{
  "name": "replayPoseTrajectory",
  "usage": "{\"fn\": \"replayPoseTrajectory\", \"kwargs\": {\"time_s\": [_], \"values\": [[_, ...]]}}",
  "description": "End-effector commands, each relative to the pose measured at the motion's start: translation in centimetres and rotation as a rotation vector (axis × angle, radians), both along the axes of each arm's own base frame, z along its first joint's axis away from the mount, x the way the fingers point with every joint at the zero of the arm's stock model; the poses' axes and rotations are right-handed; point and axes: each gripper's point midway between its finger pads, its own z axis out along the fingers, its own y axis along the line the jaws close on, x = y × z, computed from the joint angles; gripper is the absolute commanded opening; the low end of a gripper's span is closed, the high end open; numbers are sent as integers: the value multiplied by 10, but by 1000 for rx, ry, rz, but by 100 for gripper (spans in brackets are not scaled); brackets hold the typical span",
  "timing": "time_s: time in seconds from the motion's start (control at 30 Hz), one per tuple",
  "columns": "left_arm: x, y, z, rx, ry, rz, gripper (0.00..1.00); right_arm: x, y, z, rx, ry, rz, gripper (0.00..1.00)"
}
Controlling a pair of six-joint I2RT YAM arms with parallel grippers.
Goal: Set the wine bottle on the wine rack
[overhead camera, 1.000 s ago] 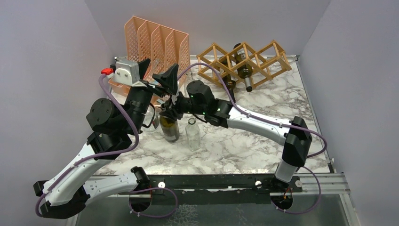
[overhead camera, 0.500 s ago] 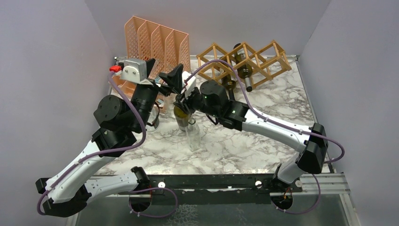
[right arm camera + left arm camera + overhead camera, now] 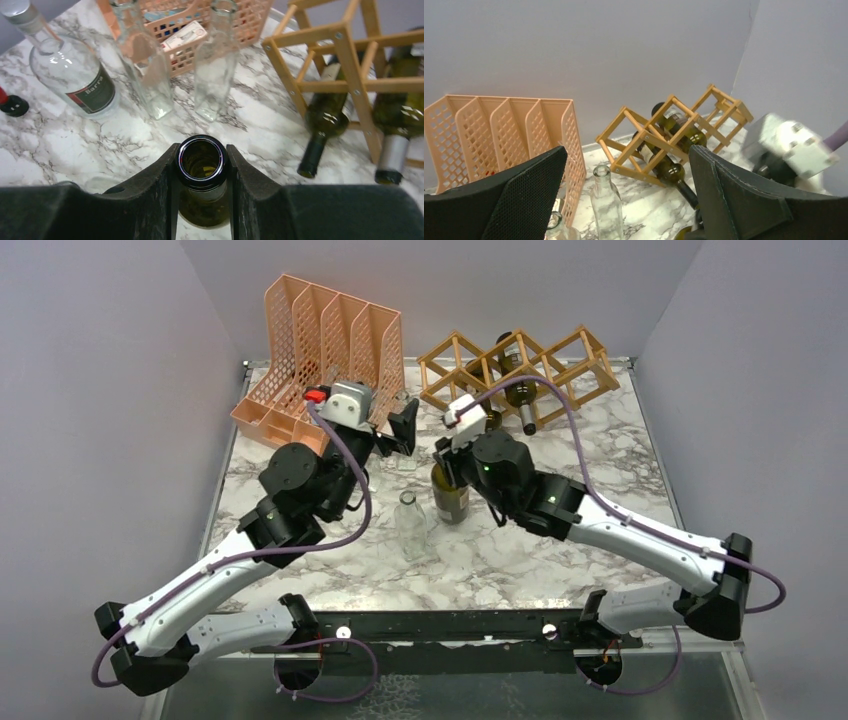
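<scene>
Gripping with the right gripper [image 3: 202,165], shut on the neck of the bottle [image 3: 202,200], held upright; mid-carry, by the look of it, with the rack [image 3: 350,65] just beyond at the back. Next, probably: tip the bottle flat, line up with an empty cell, slide in clear of the racked bottles [image 3: 322,120]. Wide open and empty on the left gripper [image 3: 626,150], off to the bottle's left.

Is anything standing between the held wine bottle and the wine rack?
Nothing visible. The right gripper clamps the wine bottle; only bare table lies between it and the wine rack. Two bottles fill middle cells; the end cells are open.
</scene>
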Motion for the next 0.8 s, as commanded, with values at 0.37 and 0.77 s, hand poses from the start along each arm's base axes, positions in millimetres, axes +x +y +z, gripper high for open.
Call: {"fn": "replayPoseTrajectory", "kwargs": {"time_s": [0.37, 0.77], "values": [[-51, -126, -90, 140, 56, -661, 99, -38, -122, 87, 361, -10, -293, 5], [-64, -174, -147, 239, 118, -888, 99, -51, -139, 128, 458, -43, -262, 4]]}}
